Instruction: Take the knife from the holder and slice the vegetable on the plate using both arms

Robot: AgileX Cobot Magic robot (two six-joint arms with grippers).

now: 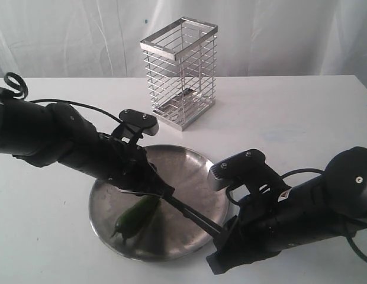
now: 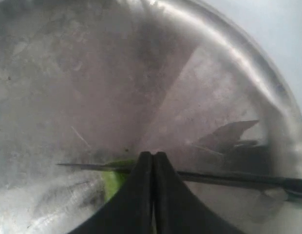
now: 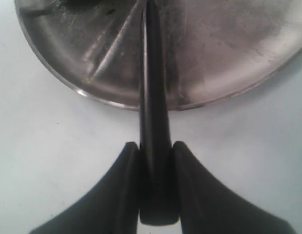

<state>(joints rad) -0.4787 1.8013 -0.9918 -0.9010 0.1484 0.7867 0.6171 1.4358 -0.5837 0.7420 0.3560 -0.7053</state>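
Note:
The steel plate [image 1: 192,168] lies at the table's middle front with the dark green vegetable [image 1: 136,216] on its near left part. My left gripper [image 1: 164,192] is shut with nothing between its fingers [image 2: 143,168]; its tips are moving just above the vegetable's [image 2: 111,181] right end, right by the blade. My right gripper [image 1: 226,229] is shut on the black knife's [image 1: 192,214] handle just off the plate's near right rim. The knife [image 3: 152,87] reaches over the plate [image 3: 229,53], and its thin blade [image 2: 224,178] lies across the vegetable. The wire holder [image 1: 179,71] stands behind the plate.
White table all around, with a white curtain behind it. Both black arms lean in low over the plate, the left one from the left edge, the right one from the bottom right corner.

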